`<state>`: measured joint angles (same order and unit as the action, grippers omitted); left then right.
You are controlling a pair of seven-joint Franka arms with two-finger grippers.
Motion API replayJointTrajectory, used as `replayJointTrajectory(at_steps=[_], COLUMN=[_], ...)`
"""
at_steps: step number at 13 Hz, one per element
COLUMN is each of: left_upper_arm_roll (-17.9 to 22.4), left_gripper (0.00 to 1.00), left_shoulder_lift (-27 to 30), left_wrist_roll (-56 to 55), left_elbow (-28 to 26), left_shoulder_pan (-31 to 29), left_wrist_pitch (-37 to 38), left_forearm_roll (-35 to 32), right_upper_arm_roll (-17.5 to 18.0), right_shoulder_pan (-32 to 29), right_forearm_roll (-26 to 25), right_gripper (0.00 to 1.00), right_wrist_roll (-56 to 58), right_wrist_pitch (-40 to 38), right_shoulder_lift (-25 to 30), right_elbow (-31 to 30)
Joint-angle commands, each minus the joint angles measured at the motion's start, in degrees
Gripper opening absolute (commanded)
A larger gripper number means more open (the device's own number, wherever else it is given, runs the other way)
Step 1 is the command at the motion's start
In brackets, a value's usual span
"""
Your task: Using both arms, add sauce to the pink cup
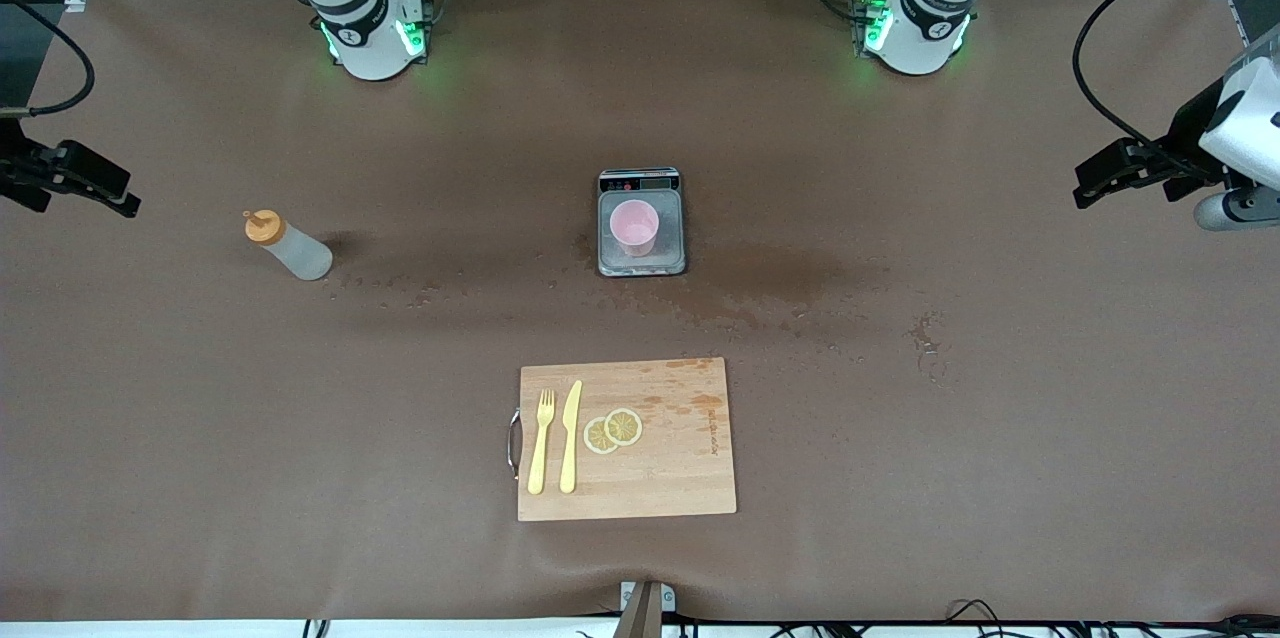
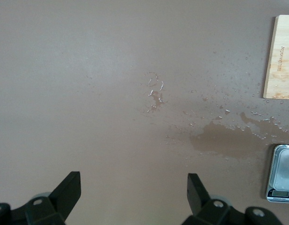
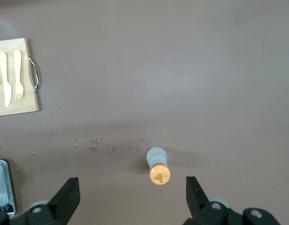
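Observation:
The sauce bottle, translucent with an orange nozzle cap, stands upright on the brown table toward the right arm's end. It also shows in the right wrist view, below and between the open fingers. The pink cup stands upright on a small scale at the table's middle. My right gripper is open and empty, up in the air over the table by the bottle. My left gripper is open and empty, over bare table at the left arm's end.
A wooden cutting board lies nearer the front camera than the scale, with a yellow fork, a yellow knife and two lemon slices on it. Wet stains and drops spread beside the scale.

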<state>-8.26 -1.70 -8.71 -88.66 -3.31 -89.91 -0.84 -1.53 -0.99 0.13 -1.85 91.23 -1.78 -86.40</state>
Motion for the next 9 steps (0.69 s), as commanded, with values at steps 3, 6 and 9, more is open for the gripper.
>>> replayJointTrajectory(at_steps=[3,6,9], left_upper_arm_roll=[0.2,0.2,0.0], left_gripper=[1.00,1.00,1.00], left_shoulder_lift=[1.0,0.7,0.7], left_wrist_roll=[1.3,1.3,1.3], left_elbow=[2.2,3.3,3.3], left_shoulder_pan=[-0.2,-0.1,-0.1], left_wrist_pitch=[1.7,2.7,2.7], left_forearm_roll=[-1.4,-1.4,-1.4], right_upper_arm_roll=[0.6,0.9,1.0], right_shoulder_pan=[-0.4,0.0,1.1], right_forearm_roll=[-1.0,-1.0,-1.1], right_gripper=[1.00,1.00,1.00], right_wrist_roll=[-1.1,-4.5,-10.0], right_wrist_pitch=[0.4,0.4,0.4], right_shoulder_lift=[-0.2,-0.2,-0.2], right_elbow=[1.1,1.1,1.1])
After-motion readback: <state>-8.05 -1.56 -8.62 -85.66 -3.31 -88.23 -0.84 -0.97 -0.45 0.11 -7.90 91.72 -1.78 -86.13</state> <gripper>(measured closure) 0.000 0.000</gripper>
